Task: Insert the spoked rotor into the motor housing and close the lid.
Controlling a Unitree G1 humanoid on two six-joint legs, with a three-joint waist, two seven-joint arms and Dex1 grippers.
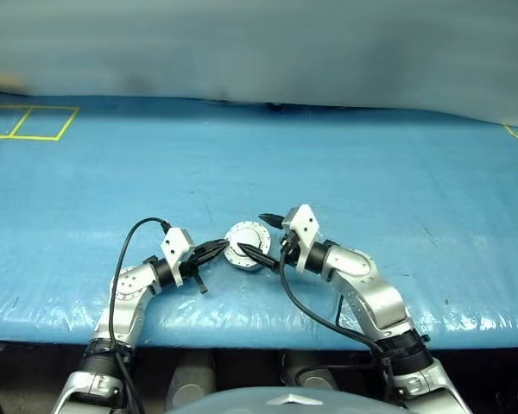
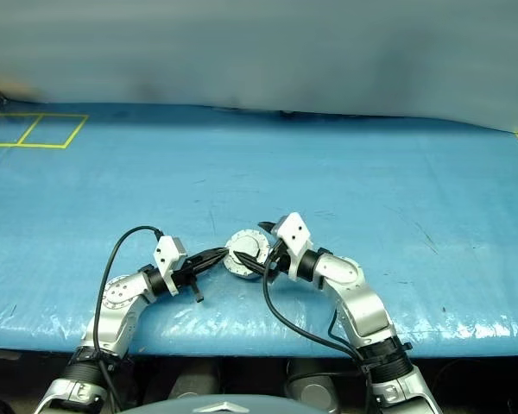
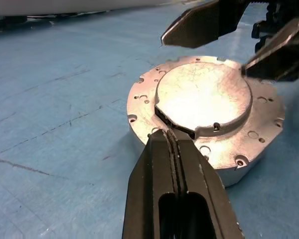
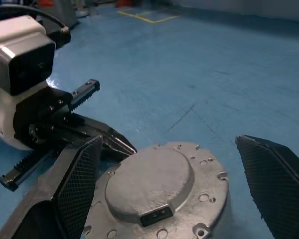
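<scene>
Lid (image 3: 204, 97): round grey disc with raised round centre and a small dark notch at the centre's edge, ring of small holes around its flange. It lies flat, outer face up, covering the housing (image 3: 239, 174), whose grey side wall shows beneath the flange. Contents of the housing cannot be seen with the lid shut over it.

Location: on the blue table (image 1: 242, 164), near its front edge, between the two grippers.

Left gripper (image 3: 175, 135): fingers pressed together, holding nothing, tips at the lid's flange, just at the raised centre's edge.

Right gripper (image 4: 169, 164): fingers spread wide, one over the lid and the other beyond its far edge, not gripping it.

Table markings: yellow lines (image 1: 30, 122) at far left corner.
</scene>
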